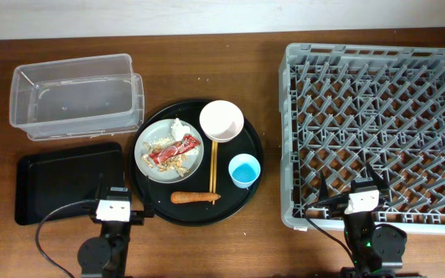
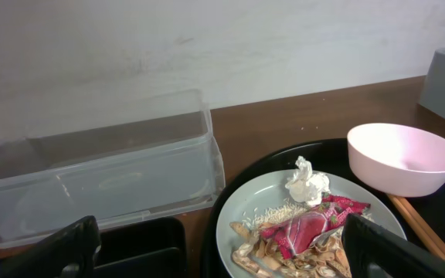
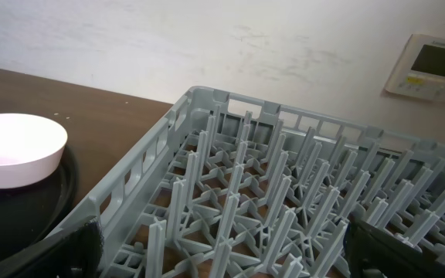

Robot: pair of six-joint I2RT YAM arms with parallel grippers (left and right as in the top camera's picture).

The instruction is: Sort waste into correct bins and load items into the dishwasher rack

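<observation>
A grey-white plate [image 1: 147,157] on the round black tray holds a red wrapper [image 1: 174,149], white tissue [image 1: 179,128], and beige scraps and rice [image 1: 178,163]. The wrapper [image 2: 311,228] and tissue [image 2: 307,185] also show in the left wrist view. A white bowl [image 1: 222,120], a light-blue cup [image 1: 244,170], wooden chopsticks [image 1: 213,165] and an orange carrot piece [image 1: 195,198] lie on that tray. The clear tub [image 1: 77,104] and the shallow black tray [image 1: 66,180] are at left. The grey rack [image 1: 377,131] is at right. My left gripper [image 2: 222,259] is open near the black tray. My right gripper [image 3: 222,255] is open over the rack's front edge.
The round black tray [image 1: 242,202] sits between the bins and the rack. Brown wooden table [image 1: 207,62] lies behind it. A pale wall [image 2: 207,46] stands at the far side, with a white wall panel [image 3: 433,63] in the right wrist view.
</observation>
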